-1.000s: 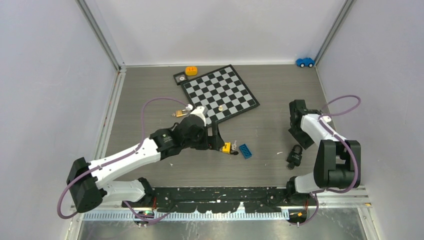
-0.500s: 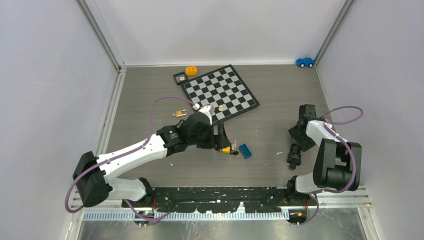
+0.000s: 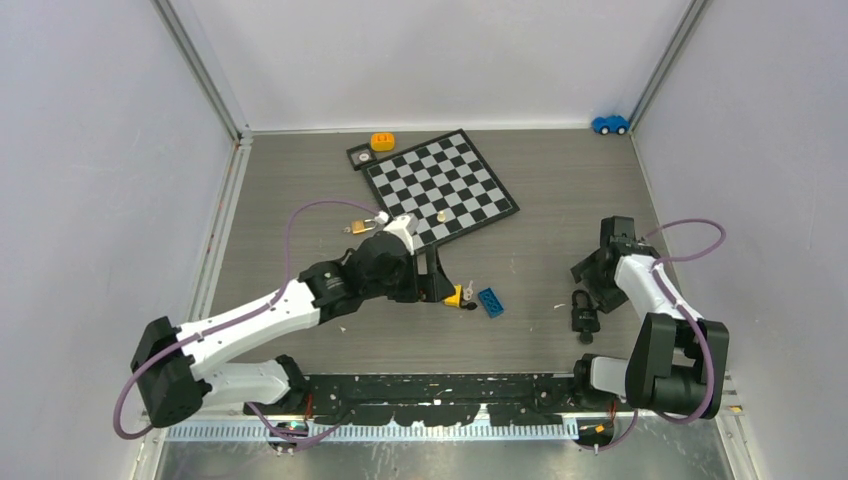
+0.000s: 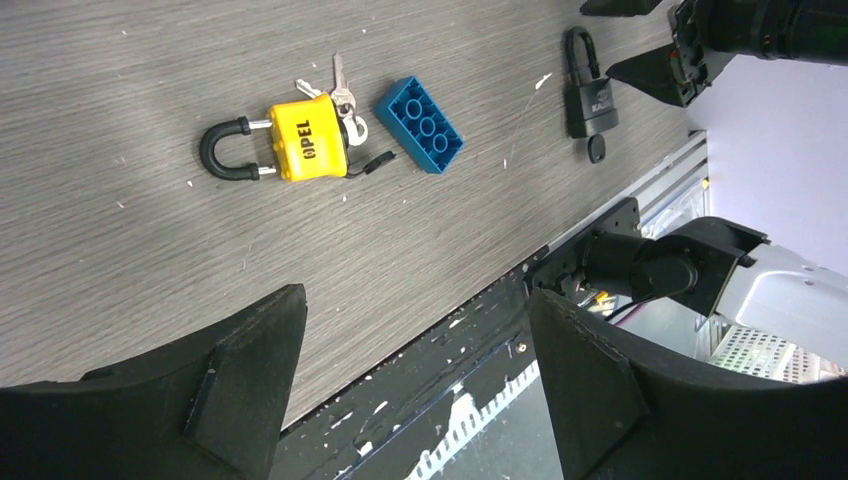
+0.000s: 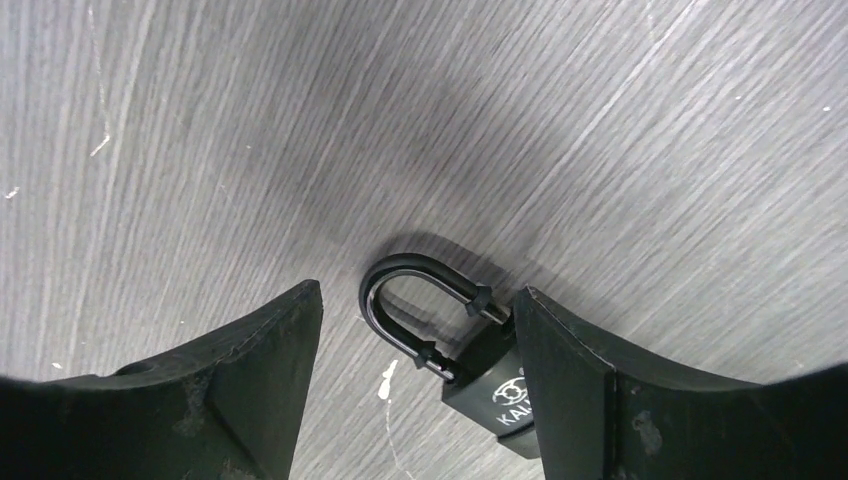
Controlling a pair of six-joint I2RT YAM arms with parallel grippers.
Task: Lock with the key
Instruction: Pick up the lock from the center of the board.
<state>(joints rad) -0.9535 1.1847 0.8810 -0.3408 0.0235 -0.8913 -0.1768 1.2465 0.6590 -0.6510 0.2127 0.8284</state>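
Observation:
A yellow padlock (image 4: 300, 148) lies flat mid-table with its black shackle to one side. The key (image 4: 340, 95), a small silvery bunch, sits at its base, next to a blue brick (image 4: 420, 125). My left gripper (image 4: 415, 295) hovers open just short of the padlock (image 3: 455, 295), nothing between its fingers. To the right lies a black padlock (image 5: 490, 385) with its shackle (image 5: 400, 290) raised out of the body. My right gripper (image 5: 417, 290) stands open over it, one finger on each side of the shackle, not touching it.
A small brass padlock (image 3: 358, 227) lies beside the left arm's wrist. A chessboard (image 3: 440, 185) sits at the back centre, with an orange block (image 3: 381, 141) and a dark tray (image 3: 360, 155) behind it. A blue toy car (image 3: 609, 124) is in the far right corner.
The right gripper has turned and come down a little over the black padlock. The left gripper pushed toward the yellow padlock, then drew back a little.

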